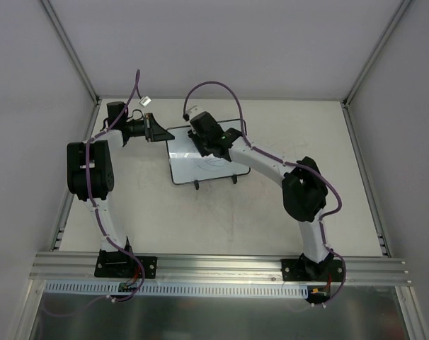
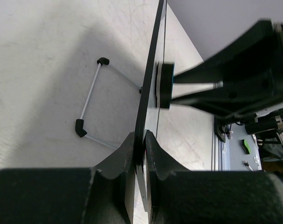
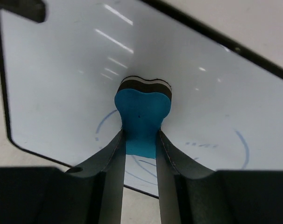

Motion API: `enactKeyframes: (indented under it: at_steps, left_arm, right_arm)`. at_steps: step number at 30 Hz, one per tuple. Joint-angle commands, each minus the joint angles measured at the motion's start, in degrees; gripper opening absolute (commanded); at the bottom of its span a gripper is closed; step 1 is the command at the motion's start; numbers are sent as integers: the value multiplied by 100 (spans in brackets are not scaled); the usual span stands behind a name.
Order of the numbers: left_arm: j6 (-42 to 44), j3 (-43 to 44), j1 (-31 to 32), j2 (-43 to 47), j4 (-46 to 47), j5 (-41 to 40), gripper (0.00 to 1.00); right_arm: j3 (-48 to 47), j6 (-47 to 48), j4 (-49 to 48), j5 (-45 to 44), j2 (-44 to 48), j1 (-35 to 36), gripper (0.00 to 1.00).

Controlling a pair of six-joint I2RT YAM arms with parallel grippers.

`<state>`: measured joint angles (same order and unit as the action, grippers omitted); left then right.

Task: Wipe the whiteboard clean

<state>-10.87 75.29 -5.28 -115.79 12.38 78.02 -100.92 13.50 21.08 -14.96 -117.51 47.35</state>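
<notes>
Top external | 1 whiteboard (image 1: 187, 167), edge clamped by left claw (image 2: 142, 142) | 1 eraser (image 3: 142, 114) pinched by right claw (image 3: 141, 140)

You have a pale, scuffed table (image 1: 221, 219) with an aluminium rail (image 1: 221, 265) across its edge at 6 o'clock and a slotted white strip (image 1: 214, 289) just below that. White walls (image 1: 221, 42) stand at 9, 12 and 3 o'clock. The right wrist view shows you a blue eraser (image 3: 142, 116) at centre, its 12 o'clock end layered black and white.
</notes>
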Motion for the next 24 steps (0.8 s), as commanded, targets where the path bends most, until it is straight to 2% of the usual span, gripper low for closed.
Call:
enactKeyframes:
  at_steps: [1,7,13,24]
  left_arm:
    - [560,83,106,355,142,-50,0]
    - [560,74,106,355,133,-41,0]
    - [551,83,106,346,133,-24,0]
    - [569,65,106,364,124,-41,0]
  right_arm:
    - [64,65,-210,116,-298,371,3]
    - [170,-66,-289,-7,-553,678,3]
    - [204,-146,-280,-252,-632,688,3]
    - [477,-233,-289,-534,-211,135,1]
